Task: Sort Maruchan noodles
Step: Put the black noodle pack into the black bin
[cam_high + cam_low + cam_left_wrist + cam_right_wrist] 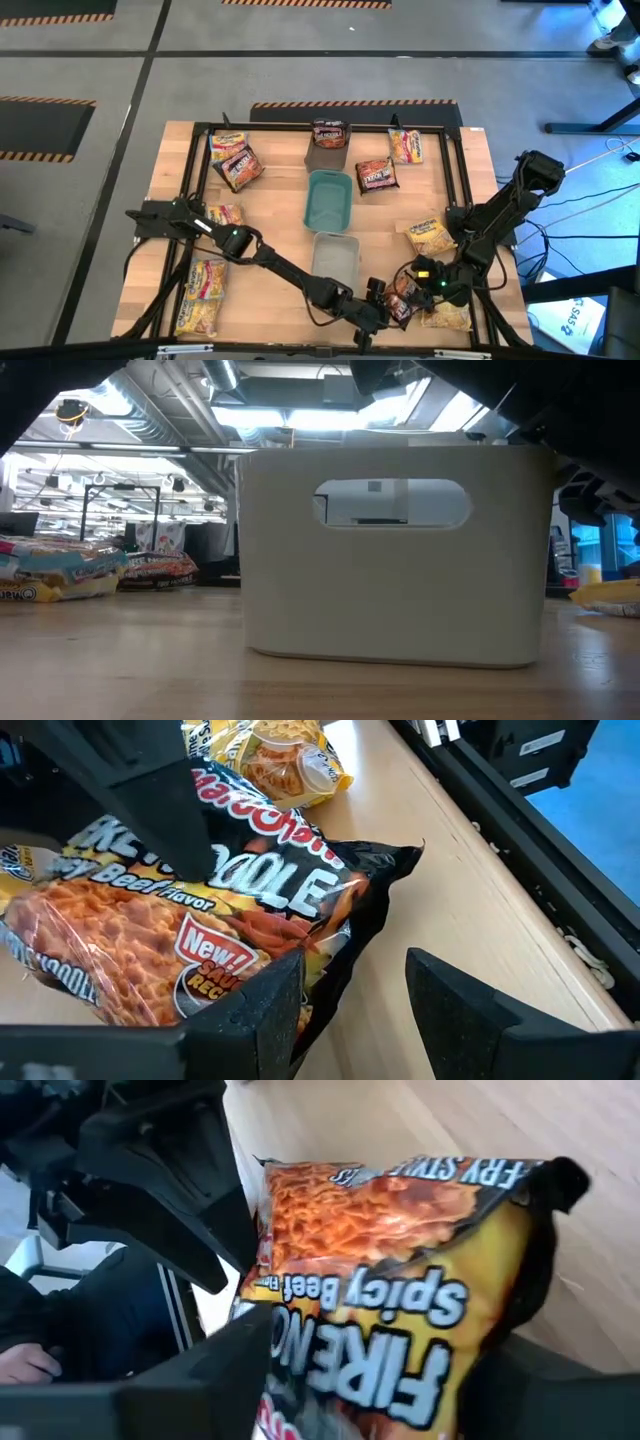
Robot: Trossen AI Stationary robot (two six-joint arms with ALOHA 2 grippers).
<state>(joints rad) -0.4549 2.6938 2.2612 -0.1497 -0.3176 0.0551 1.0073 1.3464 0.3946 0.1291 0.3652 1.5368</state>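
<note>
Packet (403, 300) first: dark red-brown, spicy beef print, lying at the near edge of the table (270, 215), right of the clear tray (335, 256). Both grippers crowd it.

Left gripper (385, 308): released. In its wrist view one finger (270, 1010) sits over the packet's edge, the other stands clear with bare wood between. It holds nothing.

Right gripper (420, 290): the packet fills its wrist view, lying right in its mouth. Whether it is clamped yet, you cannot tell.

Notes for doing the step well:
- Let one arm own the pick. By my reading that is the right; keep the left from pinching the same packet, or the film gets pulled two ways.
- Take the packet across its short side, well in from the crimped black corner. The wrapper is crinkly and slick, and a corner grip likely slips or tears.
- Back the left arm off toward its own side before you lift; the two wrists are nearly touching.
- Lift straight up before travelling. A yellow packet (445, 318) lies just beside and could drag along.
- Destination, as a guess: the dark grey tray (327, 158) at the far side already carries a dark packet (328, 132), so like goes with like. Pass over the teal tray (330, 200), not through it.
- Release low, flat, inside the rim.
</note>
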